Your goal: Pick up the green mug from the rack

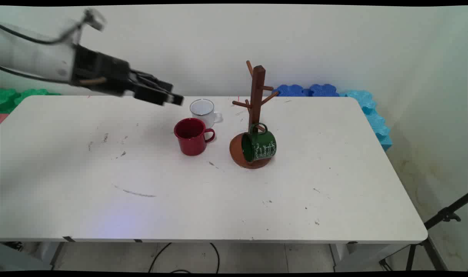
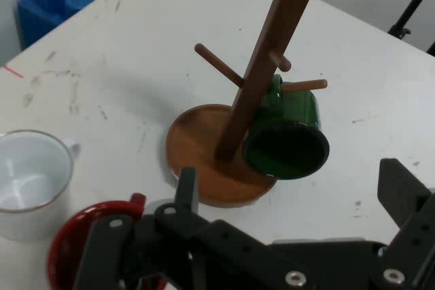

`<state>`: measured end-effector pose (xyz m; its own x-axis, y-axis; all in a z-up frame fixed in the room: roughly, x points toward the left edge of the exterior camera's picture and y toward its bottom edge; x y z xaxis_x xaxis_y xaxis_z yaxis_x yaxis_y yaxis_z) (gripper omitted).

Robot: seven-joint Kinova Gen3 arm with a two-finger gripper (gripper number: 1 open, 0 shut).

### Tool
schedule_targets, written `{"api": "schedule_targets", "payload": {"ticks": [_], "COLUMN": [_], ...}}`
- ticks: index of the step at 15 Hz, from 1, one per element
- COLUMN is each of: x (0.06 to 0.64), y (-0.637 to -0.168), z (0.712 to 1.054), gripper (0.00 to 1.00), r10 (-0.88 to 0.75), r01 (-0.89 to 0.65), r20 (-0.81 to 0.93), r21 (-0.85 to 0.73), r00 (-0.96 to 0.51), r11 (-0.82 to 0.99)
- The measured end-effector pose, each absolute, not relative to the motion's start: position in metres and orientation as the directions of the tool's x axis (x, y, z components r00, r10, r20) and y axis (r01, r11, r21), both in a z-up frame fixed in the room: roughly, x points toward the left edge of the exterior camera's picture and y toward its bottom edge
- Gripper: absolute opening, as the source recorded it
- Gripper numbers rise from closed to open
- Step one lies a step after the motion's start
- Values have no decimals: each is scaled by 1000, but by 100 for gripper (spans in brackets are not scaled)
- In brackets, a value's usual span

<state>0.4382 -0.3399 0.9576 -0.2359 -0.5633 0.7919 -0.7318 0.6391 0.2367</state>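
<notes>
Arm: the white robot arm reaches in from the upper left, raised above the white table (image 1: 333, 200), its black gripper (image 1: 168, 98) pointing right toward the cups.
Gripper: spread apart and holding nothing; in the hand view the 2 fingers (image 2: 401, 195) rise well apart from the bottom edge, with the tree's tray and the green mug between them.
Nearest things: the white cup (image 1: 203, 111) stands upright just right of the gripper's tip in the main view, handle to the right; the red mug (image 1: 191, 136) stands upright just in front of it, handle also to the right.
Mug tree: a brown wooden mug tree (image 1: 258, 96) stands near the table's middle, right of both cups, on a round brown tray (image 2: 200, 147), with several pegs angling up from its post.
Green mug: a dark green mug (image 1: 260, 146) with white lettering hangs by its handle from a low peg, tipped on its side, its mouth facing the near left, its body over the tray's edge.
Background: blue foam blocks (image 1: 307, 90) line the far and right edges of the table, green foam blocks (image 1: 14, 96) lie at the far left, and a black tripod (image 1: 441, 219) stands at lower right.
Table surface: scuffed with dark marks.
</notes>
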Motion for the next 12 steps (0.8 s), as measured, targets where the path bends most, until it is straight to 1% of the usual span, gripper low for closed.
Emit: {"api": "schedule_targets", "payload": {"ticks": [6,12], "x": [370,326], "y": [-337,-329], "z": [916,886], "gripper": [100,100], "r10": [-635,-673], "r01": [-760,-773], "r20": [745,723], "r21": [288,336], "r00": [-204,-156], "r11": [582,539]}}
